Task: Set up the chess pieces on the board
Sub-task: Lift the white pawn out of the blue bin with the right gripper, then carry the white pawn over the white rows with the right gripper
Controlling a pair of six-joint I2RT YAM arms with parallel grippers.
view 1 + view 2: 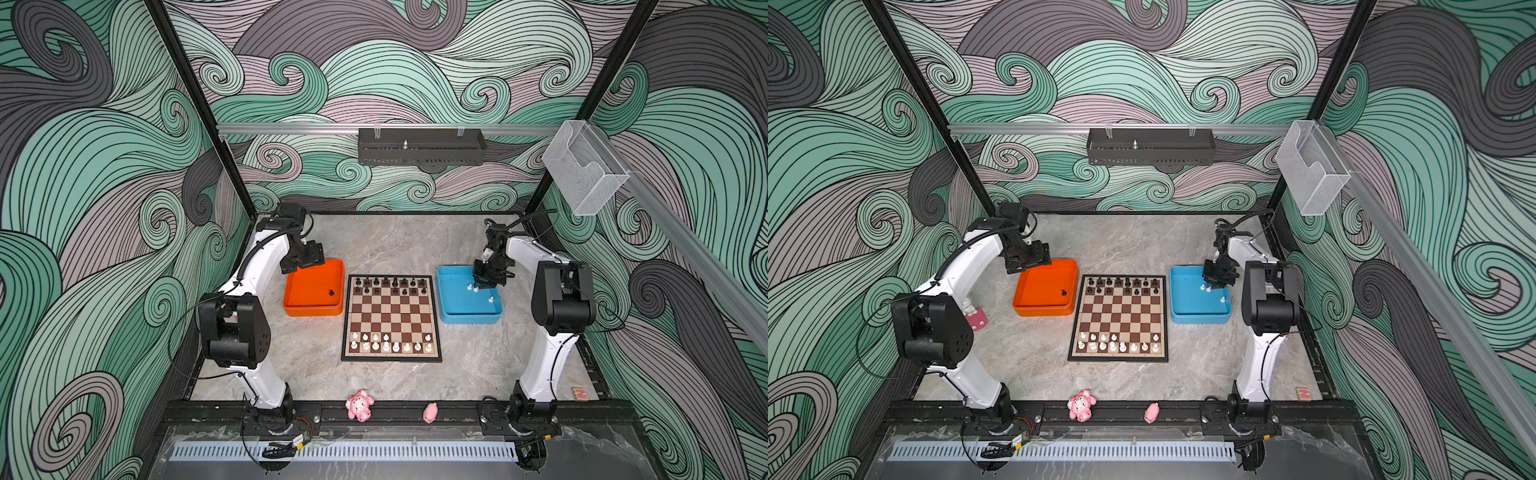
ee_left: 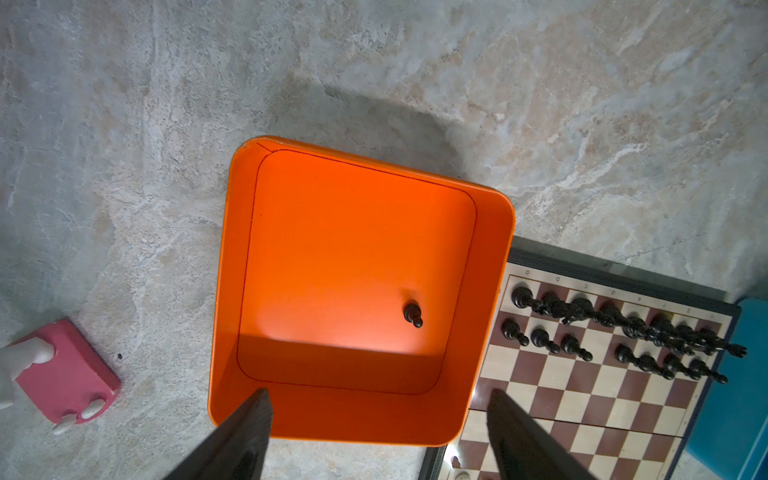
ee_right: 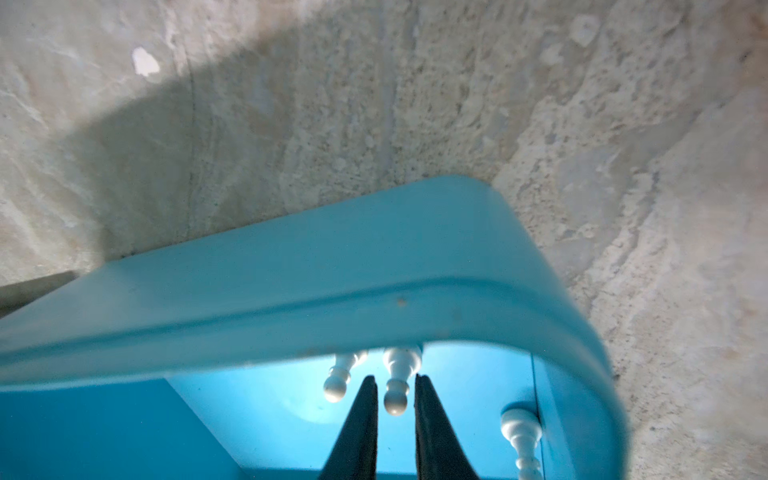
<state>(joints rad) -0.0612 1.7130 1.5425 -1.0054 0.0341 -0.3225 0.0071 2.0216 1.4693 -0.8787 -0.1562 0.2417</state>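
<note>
**A:** Where is the right hand [image 3: 395, 377] working?

**B:** It is reaching into the blue tray [image 3: 332, 270], right of the board [image 1: 390, 318] in both top views. Its fingers [image 3: 361, 415] are standing narrow on either side of a white pawn [image 3: 395, 399]. Whether they are pressing it cannot be told.

**A:** And the left hand [image 2: 379, 390]?

**B:** It is hovering wide apart and carrying nothing over the orange tray [image 2: 494, 257], where one black pawn [image 2: 412, 313] is standing.

**A:** How is the white pawn likely behaving?

**B:** Probably light, stiff and glossy, so slipping is looking like the risk. Pinching the neck under the round head is looking safest.
</note>
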